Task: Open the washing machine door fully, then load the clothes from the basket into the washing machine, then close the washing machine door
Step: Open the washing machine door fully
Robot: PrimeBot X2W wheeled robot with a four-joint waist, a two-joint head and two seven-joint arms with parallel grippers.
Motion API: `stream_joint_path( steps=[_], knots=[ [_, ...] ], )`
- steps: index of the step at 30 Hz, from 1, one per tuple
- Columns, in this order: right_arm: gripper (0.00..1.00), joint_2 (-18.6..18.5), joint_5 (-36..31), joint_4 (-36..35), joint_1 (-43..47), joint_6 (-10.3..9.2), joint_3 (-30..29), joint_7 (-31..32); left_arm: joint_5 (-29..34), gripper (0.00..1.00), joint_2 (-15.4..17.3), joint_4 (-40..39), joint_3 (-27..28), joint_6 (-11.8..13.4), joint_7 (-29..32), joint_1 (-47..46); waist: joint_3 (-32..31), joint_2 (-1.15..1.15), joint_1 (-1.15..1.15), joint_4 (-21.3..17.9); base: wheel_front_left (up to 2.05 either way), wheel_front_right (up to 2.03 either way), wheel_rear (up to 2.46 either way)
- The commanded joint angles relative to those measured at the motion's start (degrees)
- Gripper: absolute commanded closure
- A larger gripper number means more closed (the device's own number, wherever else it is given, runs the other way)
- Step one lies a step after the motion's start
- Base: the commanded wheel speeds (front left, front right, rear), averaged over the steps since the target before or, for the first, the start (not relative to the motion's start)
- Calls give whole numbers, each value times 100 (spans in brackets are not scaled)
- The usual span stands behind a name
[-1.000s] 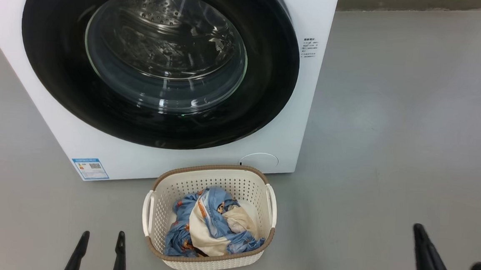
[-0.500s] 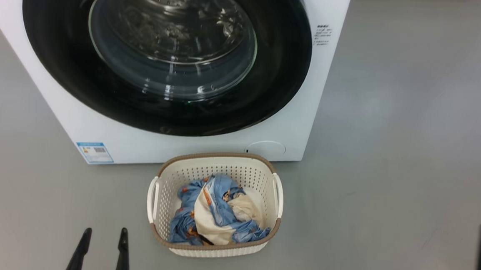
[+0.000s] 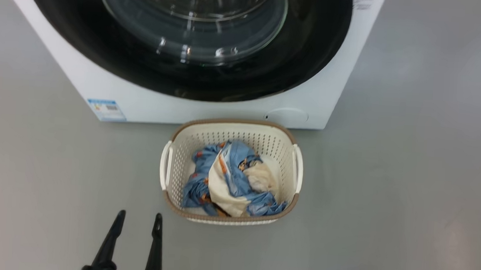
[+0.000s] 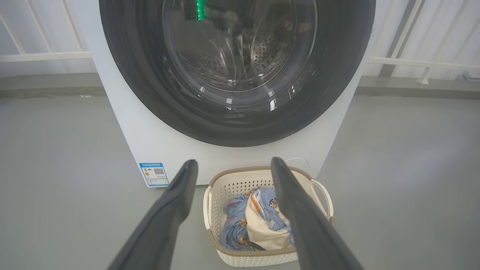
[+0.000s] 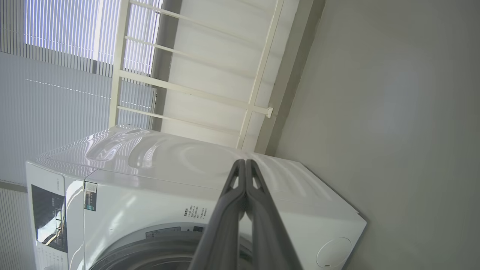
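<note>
The white washing machine (image 3: 208,108) (image 4: 161,138) (image 5: 150,195) stands ahead with its round black door (image 3: 104,47) (image 4: 127,75) closed flat against the front. On the floor just before it sits the cream basket (image 3: 171,168) (image 4: 225,183), holding the blue-printed and cream clothes (image 3: 231,180) (image 4: 251,221). My left gripper (image 3: 139,218) (image 4: 234,165) hovers open and empty, short of the basket's near left corner. In the right wrist view my right gripper (image 5: 244,162) is shut on nothing, raised beside the washer's right side.
Grey floor (image 3: 410,162) spreads open to the right and left of the washer. Behind the machine run a low grey kerb (image 4: 45,84) and white railings (image 4: 405,62) before pale blinds (image 5: 56,93).
The head view has tilted down and nearer, so washer and basket sit higher in it. The right gripper has left that view at the lower right. The left gripper stays open.
</note>
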Motion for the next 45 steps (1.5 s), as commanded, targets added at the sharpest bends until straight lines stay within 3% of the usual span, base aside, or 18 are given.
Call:
stream_joint_path(
  steps=[1,9,15,23,37,45],
  knots=[
    [100,-283,136,-53,-253,10,-79,313,70,0,21,-185,73,82,-37,-224,399,0,0,272,0,0,0],
    [100,-440,319,71,-1021,10,-596,1313,184,0,21,-286,-273,236,-37,-321,855,0,0,503,0,0,0],
    [100,-473,275,-142,-1846,10,-687,2249,320,0,21,-394,-468,367,-37,-396,1219,0,0,614,0,0,0],
    [100,-499,19,-342,-2670,10,-723,3025,409,0,21,-458,-650,505,-37,-404,1472,0,0,825,0,0,0],
    [100,-594,-455,-454,-3537,10,-337,3788,424,0,21,-533,-948,564,-37,-273,1739,0,0,1216,0,0,0],
    [100,-785,-552,-505,-4004,10,-113,4028,333,0,21,-736,-1149,755,-37,-205,2021,0,0,1512,0,0,0]
  ],
)
